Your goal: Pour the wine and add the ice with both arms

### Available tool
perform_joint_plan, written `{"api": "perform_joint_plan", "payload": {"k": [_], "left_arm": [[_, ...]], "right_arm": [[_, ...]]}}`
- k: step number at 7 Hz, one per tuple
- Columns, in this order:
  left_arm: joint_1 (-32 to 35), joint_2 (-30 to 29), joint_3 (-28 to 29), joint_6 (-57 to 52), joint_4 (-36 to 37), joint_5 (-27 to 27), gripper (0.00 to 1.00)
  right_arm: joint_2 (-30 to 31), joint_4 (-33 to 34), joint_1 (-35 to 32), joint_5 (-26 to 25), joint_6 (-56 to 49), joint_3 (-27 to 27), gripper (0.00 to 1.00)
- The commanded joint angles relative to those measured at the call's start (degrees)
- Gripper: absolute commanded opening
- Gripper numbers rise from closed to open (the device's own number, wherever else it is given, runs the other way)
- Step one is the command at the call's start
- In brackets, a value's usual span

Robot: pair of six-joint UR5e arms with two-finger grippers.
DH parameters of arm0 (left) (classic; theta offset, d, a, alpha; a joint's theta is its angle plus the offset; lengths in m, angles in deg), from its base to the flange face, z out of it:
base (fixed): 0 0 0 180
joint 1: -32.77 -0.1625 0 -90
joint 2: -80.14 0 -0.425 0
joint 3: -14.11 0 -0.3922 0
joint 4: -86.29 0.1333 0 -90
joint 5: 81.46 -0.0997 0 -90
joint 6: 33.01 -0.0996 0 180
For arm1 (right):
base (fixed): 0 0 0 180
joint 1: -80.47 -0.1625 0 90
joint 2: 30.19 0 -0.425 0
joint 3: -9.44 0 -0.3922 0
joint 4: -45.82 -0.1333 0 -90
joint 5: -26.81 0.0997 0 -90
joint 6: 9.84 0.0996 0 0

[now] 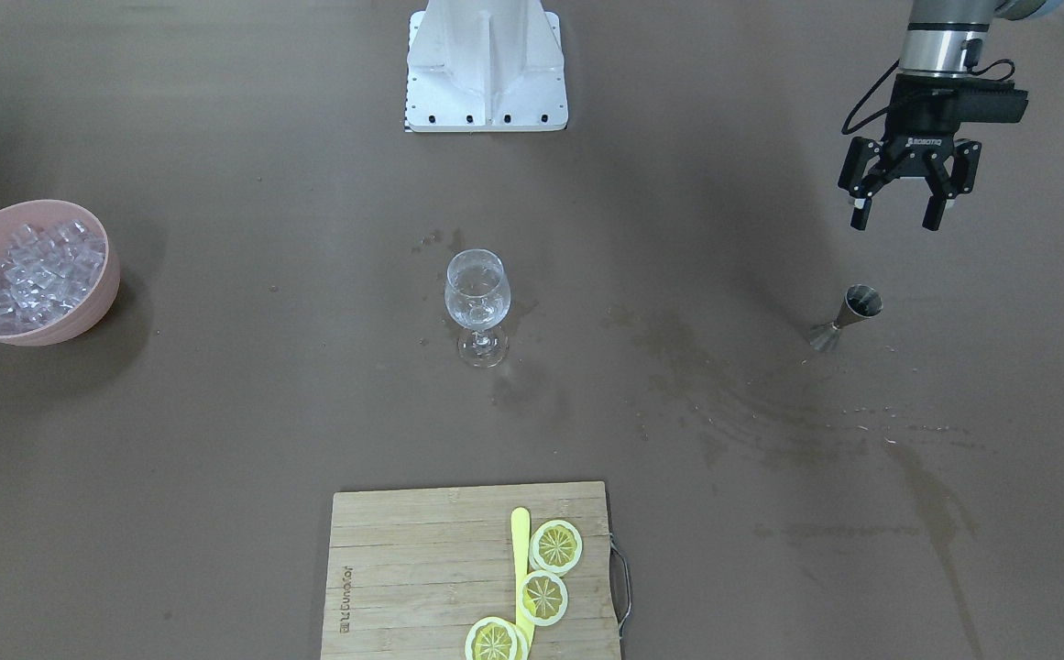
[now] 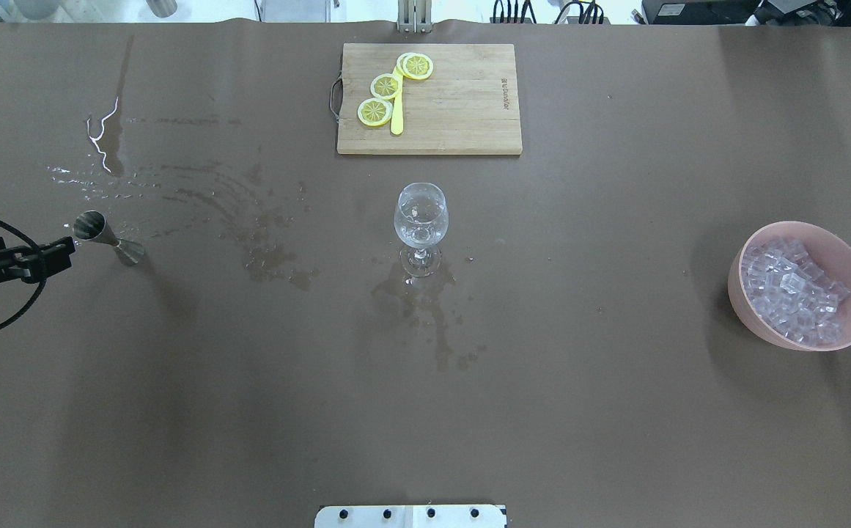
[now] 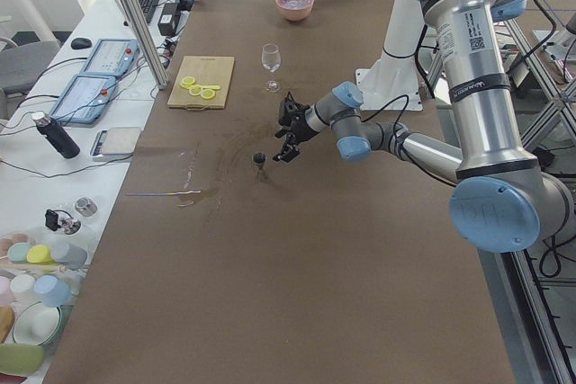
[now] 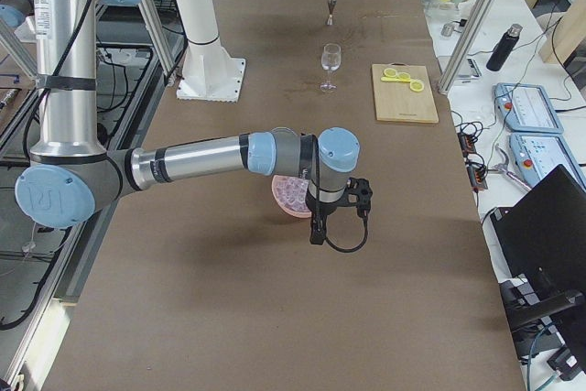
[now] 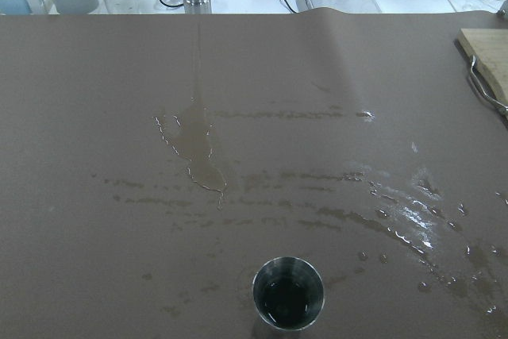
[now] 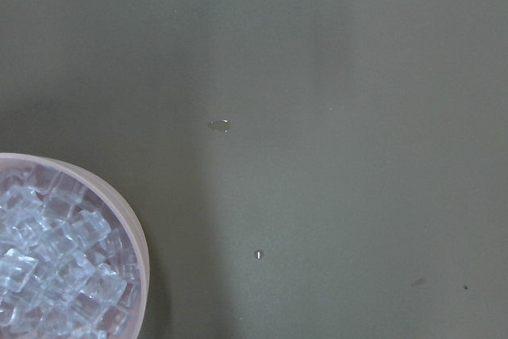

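- The brown counter (image 2: pixel 616 411) fills your overhead view from edge to edge.
- At frame centre you have a clear wine glass (image 2: pixel 421 220) standing on its foot, with wet blotches (image 2: pixel 425 308) just below it.
- At mid left, a metal jigger (image 2: pixel 106 236) stands open end up. Spilled streaks (image 2: pixel 198 187) fan out above and to the right of it.
- At the right, a pink bowl (image 2: pixel 744 308) sits heaped with ice (image 2: pixel 791 293).
- At top centre, a wooden cutting board (image 2: pixel 462 110) lies flat and carries lemon slices (image 2: pixel 375 111).
- At the bottom edge, you see a white base plate (image 2: pixel 410 516).
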Motion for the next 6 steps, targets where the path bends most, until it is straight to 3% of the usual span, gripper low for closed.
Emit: {"api": "perform_joint_plan", "payload": {"k": [1,3,5,6], "left_arm": [[-5.3,0.0,2.0,5.2,-0.2,-5.8,0.97],[-8.7,-0.5,4.1,7.4,-0.2,-8.9,0.96],[-11.6,-3.2,8.9,7.5,-0.9,-17.3,0.97],[-11.6,-4.1,11.3,7.5,-4.5,-17.7,0.97]], "right_arm": [[0.0,0.0,0.0,0.0,0.0,0.0,1.0],[0.0,0.0,0.0,-0.1,0.0,0.1,1.0],[0.0,0.0,0.0,-0.1,0.0,0.3,1.0],[0.0,0.0,0.0,-0.1,0.0,0.3,1.0]]}}
